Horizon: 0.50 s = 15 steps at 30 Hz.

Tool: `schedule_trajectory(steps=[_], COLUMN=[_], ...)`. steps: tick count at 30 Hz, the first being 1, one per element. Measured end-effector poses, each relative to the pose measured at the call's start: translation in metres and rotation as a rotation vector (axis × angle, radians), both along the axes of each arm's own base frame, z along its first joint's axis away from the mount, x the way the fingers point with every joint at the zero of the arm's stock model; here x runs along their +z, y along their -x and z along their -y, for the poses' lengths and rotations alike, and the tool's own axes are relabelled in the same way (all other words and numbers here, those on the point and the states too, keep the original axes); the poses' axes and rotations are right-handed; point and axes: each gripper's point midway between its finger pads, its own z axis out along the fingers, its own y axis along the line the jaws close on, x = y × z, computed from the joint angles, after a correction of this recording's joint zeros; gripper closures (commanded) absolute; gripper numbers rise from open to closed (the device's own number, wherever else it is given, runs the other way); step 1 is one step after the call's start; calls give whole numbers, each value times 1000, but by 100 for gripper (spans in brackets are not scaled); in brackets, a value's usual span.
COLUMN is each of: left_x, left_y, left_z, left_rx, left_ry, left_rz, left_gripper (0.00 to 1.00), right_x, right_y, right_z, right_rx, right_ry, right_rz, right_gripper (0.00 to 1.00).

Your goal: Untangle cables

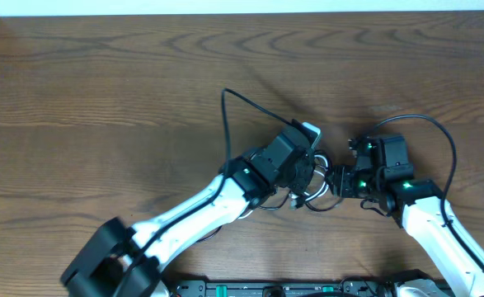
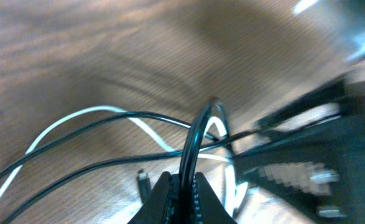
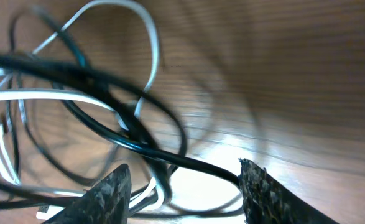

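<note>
The black cable (image 1: 229, 124) and the white cable (image 1: 314, 191) lie tangled on the wooden table between my two grippers. My left gripper (image 1: 306, 169) is shut on a loop of the black cable (image 2: 191, 140) and holds it raised, with its jaws (image 2: 182, 183) pinching the cord. The white cable (image 2: 89, 112) curves on the table behind it, and a small dark plug (image 2: 143, 182) lies by the left finger. My right gripper (image 1: 339, 181) is open (image 3: 185, 190). The black cable (image 3: 138, 144) crosses between its fingers up to the right fingertip, and white cable (image 3: 146, 37) loops behind.
A thicker black arm cable (image 1: 449, 153) arcs over the right arm. The left arm's own cable reaches up and left of the left gripper. The table's far edge (image 1: 242, 14) meets a white strip. Bare wood (image 1: 101, 99) lies left and behind.
</note>
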Motion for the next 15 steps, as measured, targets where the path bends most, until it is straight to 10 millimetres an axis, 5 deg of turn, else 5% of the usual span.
schedule_trajectory(steps=[7,15], left_x=[16,0], left_y=[13,30], left_z=[2,-9], left_rx=[-46,-63], left_ry=[43,-16], left_rz=[-24,-110], left_gripper=[92,93], right_x=[3,-2], right_y=[0,-10], right_z=[-15,7], right_rx=[62,-125], right_ry=[15,87], right_rz=[40,29], right_gripper=[58,58])
